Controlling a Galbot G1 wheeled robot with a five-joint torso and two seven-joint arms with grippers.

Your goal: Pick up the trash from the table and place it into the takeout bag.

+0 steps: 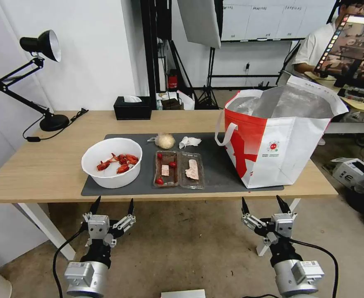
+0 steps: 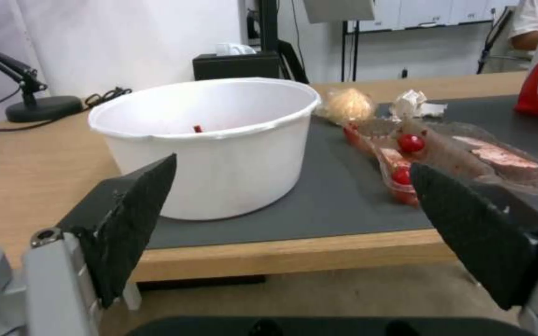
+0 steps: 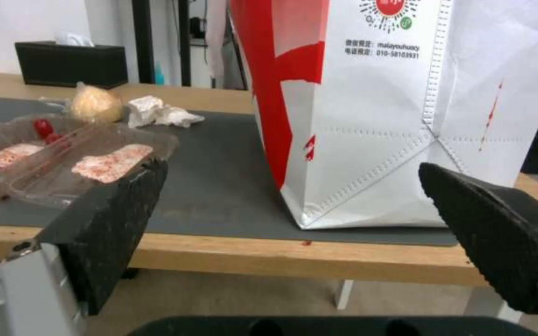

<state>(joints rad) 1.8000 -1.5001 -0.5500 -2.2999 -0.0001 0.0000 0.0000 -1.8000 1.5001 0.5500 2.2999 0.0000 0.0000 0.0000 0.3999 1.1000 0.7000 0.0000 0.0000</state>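
Both grippers, left gripper and right gripper, hang spread wide and empty in front of the near edge of the light-wood desk; nothing is bagged yet, it seems. On its dark grey mat sit the white round bowl of red crayfish shells, the clear plastic clamshell tray with scraps, a beige wrapped ball and crumpled white napkin. At the right end stands the white-and-red foil-lined takeout bag, mouth open.

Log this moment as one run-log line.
left gripper: open, in front of table edge | right gripper: open, in front of edge | white round bowl of crayfish shells: on mat | white-and-red takeout bag: upright, open
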